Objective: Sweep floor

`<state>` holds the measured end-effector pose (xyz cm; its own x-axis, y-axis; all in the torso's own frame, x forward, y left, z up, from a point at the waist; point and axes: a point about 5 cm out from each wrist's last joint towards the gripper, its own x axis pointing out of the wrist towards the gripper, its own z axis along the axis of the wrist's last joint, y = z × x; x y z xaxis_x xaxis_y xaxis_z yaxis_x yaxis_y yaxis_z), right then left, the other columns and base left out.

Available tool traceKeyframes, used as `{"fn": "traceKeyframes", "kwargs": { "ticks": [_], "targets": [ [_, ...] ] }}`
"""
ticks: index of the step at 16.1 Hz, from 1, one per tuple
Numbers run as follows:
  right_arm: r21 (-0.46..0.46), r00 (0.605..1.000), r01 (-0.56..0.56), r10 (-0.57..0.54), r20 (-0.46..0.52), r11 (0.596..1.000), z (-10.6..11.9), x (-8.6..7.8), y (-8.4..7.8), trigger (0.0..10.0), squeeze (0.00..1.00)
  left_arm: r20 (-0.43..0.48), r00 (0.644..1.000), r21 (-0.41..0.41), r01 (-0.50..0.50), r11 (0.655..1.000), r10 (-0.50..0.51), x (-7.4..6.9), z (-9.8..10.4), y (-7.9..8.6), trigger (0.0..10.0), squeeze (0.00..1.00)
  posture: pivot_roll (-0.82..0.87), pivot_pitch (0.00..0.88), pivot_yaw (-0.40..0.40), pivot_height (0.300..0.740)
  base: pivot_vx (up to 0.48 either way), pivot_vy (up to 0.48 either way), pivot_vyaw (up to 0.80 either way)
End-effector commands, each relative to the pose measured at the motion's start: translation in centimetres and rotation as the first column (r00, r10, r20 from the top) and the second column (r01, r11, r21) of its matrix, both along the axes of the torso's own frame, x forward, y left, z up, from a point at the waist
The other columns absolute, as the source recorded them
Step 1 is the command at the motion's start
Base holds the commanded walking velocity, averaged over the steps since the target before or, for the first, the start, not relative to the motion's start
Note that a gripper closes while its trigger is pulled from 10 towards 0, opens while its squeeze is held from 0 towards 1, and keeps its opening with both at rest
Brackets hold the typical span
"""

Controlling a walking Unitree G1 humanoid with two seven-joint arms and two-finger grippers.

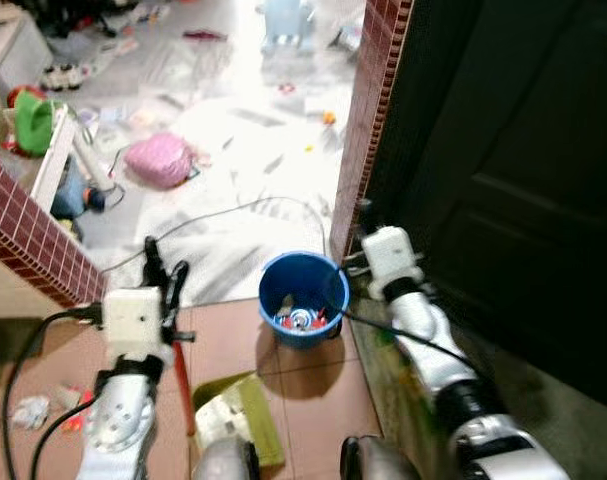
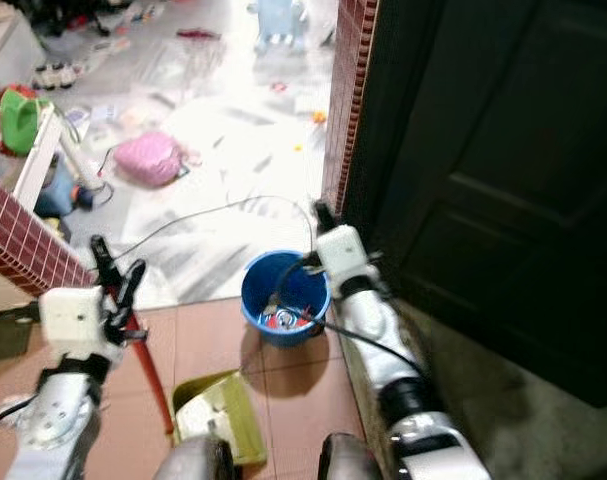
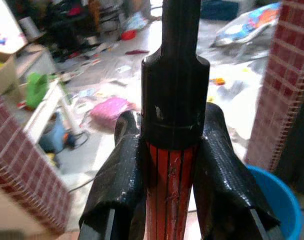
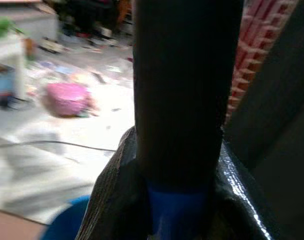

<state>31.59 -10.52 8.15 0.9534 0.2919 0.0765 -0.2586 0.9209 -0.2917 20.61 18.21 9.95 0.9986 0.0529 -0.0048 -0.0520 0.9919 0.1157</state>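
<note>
Your left tool (image 3: 174, 165) is closed around a red handle (image 3: 169, 185) with a black cap: the left wrist view shows both black fingers (image 3: 116, 175) pressed against the ribbed red shaft just below the cap. The head views add what the wrist view leaves out. The red handle runs down from the tool toward 6 o'clock to a yellow-green dustpan (image 2: 215, 418) lying on the terracotta floor tiles (image 1: 313, 400) between your arms, so this is the dustpan's handle.

Your right tool (image 4: 179, 200) grips a pole (image 4: 184, 100), black above and blue below, with a finger (image 4: 242, 195) hugging each side. From the head views you see that tool up at the red brick door jamb (image 1: 368, 130), beside the dark door (image 2: 503, 180), but what is at the pole's lower end cannot be made out.

A blue bucket (image 1: 303, 298) stands on the tiles just at 9 o'clock of the right tool, with red and silvery scraps inside. Beyond it, at 12 o'clock, the pale floor (image 1: 253, 150) is littered: a pink bag (image 1: 160, 160) at 11 o'clock, a thin grey cable (image 1: 233, 212) curving across, and small bits scattered around. A crumpled wrapper (image 1: 28, 412) lies on the tiles at 8 o'clock, near your left arm. A low brick wall (image 1: 33, 235) stands at 10 o'clock.
</note>
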Motion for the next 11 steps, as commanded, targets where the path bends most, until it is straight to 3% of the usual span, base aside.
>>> {"fn": "traceKeyframes", "kwargs": {
  "ticks": [1, 3, 6, 7, 8, 9, 11],
  "targets": [
    [0.087, 0.999, -0.047, 0.045, 0.029, 0.995, 1.7, 0.6, 1.2, 10.0, 0.00, 0.022, 1.000, 0.014, 0.001, 1.000, -0.002, 0.0, 0.8, 0.3, 10.0, 0.00, 0.13, 0.186, 0.055, 0.740, 0.000, 0.000, 0.00],
    [0.207, 0.994, -0.104, 0.106, 0.005, 0.973, 3.2, 0.6, 2.1, 10.0, 0.00, 0.022, 1.000, 0.011, 0.018, 1.000, -0.018, 0.7, 0.9, -0.1, 10.0, 0.00, 0.10, 0.177, 0.060, 0.740, 0.000, 0.000, 0.00],
    [0.251, 0.953, -0.296, 0.302, 0.014, 0.922, 5.9, -0.5, 3.6, 10.0, 0.00, 0.017, 0.999, 0.001, 0.036, 0.999, -0.036, 1.7, 0.7, -0.7, 10.0, 0.00, 0.06, 0.155, 0.060, 0.740, 0.000, 0.000, 0.00],
    [0.224, 0.937, -0.347, 0.343, 0.058, 0.911, 7.1, -0.8, 3.6, 10.0, 0.00, 0.020, 0.999, -0.006, 0.040, 0.999, -0.040, 2.0, 0.7, -0.9, 10.0, 0.00, 0.05, 0.150, 0.059, 0.740, 0.000, 0.000, 0.00],
    [0.136, 0.921, -0.383, 0.365, 0.140, 0.914, 8.7, -0.9, 3.3, 10.0, 0.00, 0.025, 0.999, -0.011, 0.044, 0.999, -0.044, 2.3, 0.7, -1.1, 10.0, 0.00, 0.04, 0.142, 0.055, 0.740, 0.000, 0.000, 0.00],
    [0.023, 0.906, -0.381, 0.368, 0.210, 0.924, 9.6, -0.7, 2.9, 10.0, 0.00, 0.026, 0.999, -0.014, 0.045, 0.999, -0.045, 2.5, 0.7, -1.2, 10.0, 0.00, 0.03, 0.137, 0.052, 0.740, 0.000, 0.000, 0.00],
    [-0.104, 0.884, -0.364, 0.378, 0.276, 0.926, 11.1, -0.5, 2.1, 10.0, 0.00, 0.027, 0.999, -0.018, 0.045, 0.999, -0.045, 2.7, 0.7, -1.4, 10.0, 0.00, 0.03, 0.132, 0.047, 0.740, 0.000, 0.000, 0.00]
  ]
}}
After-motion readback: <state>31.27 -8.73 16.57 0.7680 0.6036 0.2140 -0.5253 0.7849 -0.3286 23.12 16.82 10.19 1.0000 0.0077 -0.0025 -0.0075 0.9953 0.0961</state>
